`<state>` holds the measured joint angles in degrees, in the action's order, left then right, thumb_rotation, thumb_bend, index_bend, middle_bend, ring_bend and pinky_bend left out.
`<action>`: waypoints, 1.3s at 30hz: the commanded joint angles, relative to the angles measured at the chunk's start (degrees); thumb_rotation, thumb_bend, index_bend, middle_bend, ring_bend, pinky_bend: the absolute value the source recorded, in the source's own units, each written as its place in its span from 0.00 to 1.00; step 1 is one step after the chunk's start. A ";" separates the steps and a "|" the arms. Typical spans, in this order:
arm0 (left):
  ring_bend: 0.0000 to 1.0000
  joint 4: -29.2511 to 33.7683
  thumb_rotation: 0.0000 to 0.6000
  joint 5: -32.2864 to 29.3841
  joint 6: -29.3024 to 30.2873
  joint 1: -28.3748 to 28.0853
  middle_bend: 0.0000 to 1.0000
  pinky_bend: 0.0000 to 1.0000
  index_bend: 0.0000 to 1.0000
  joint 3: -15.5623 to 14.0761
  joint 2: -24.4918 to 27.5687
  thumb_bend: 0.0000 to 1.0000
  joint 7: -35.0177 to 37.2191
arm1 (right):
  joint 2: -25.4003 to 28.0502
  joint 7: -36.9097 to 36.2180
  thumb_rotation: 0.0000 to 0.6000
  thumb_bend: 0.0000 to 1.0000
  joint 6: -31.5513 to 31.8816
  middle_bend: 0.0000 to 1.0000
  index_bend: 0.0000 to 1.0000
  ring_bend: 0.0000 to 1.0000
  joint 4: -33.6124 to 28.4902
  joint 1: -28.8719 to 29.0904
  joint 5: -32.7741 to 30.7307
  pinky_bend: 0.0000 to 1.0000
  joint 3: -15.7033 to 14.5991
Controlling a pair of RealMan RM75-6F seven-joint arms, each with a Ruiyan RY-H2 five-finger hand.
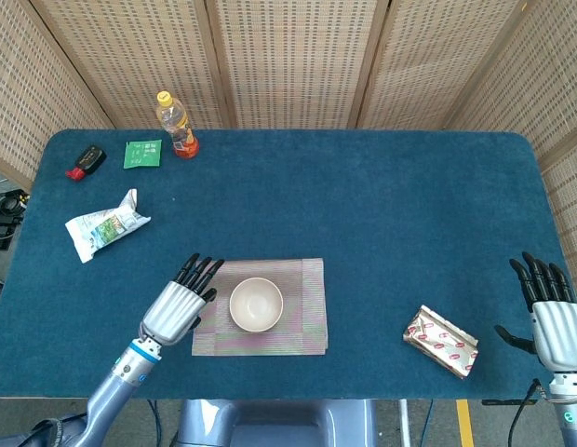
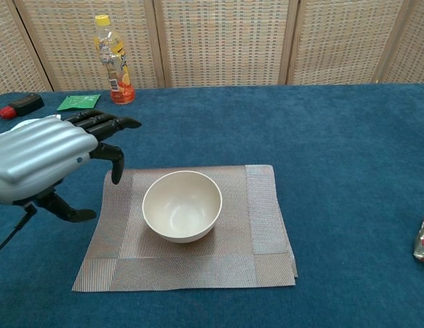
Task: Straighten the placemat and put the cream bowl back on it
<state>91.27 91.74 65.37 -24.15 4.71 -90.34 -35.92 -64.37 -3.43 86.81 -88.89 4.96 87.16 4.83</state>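
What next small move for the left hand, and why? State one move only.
Probably move the left hand in to grasp the bowl on the placemat. The cream bowl already sits upright on it, the mat lies roughly square to the table edge, and the hand holds nothing, so the bowl is still to be picked up.

Blue table [image 1: 363, 214]: placemat [image 1: 307, 321], bottle [image 1: 176, 123], three packets, black-red gadget.

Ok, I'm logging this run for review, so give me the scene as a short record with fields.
placemat: flat on the blue table, near the front edge, edges roughly square to it
cream bowl: upright, empty, on the placemat, left of centre
left hand: at the placemat's left edge, fingers extended, holding nothing
right hand: at the table's right edge, fingers spread, holding nothing
task state: appears unfinished
other items: bottle, snack packet
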 commanded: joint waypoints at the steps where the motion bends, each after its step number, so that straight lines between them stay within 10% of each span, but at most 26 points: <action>1: 0.00 -1.85 1.00 -2.42 -2.34 -1.97 0.00 0.00 0.47 0.98 -3.38 0.18 -1.36 | 0.17 -0.62 1.00 0.09 0.12 0.00 0.00 0.00 0.14 -0.03 -0.17 0.00 0.19; 20: 0.00 -10.72 1.00 -8.10 -6.82 -8.25 0.00 0.00 0.61 1.03 -15.41 0.29 -7.59 | 1.09 -4.43 1.00 0.09 0.64 0.00 0.01 0.00 0.68 -0.28 -0.81 0.00 0.95; 25: 0.00 -12.08 1.00 -7.44 -5.26 -8.09 0.00 0.00 0.71 0.13 -15.77 0.56 -6.62 | 1.18 -4.87 1.00 0.09 0.82 0.00 0.01 0.00 0.69 -0.34 -0.61 0.00 0.93; 39: 0.00 -12.60 1.00 -5.92 0.93 -6.81 0.00 0.00 0.76 0.92 -7.62 0.58 0.58 | 1.26 -4.47 1.00 0.09 1.33 0.00 0.01 0.00 0.29 -0.57 -0.26 0.00 0.83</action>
<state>78.61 85.90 65.08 -31.56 5.13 -100.21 -37.16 -63.11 -7.89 88.13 -88.60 4.39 86.91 5.66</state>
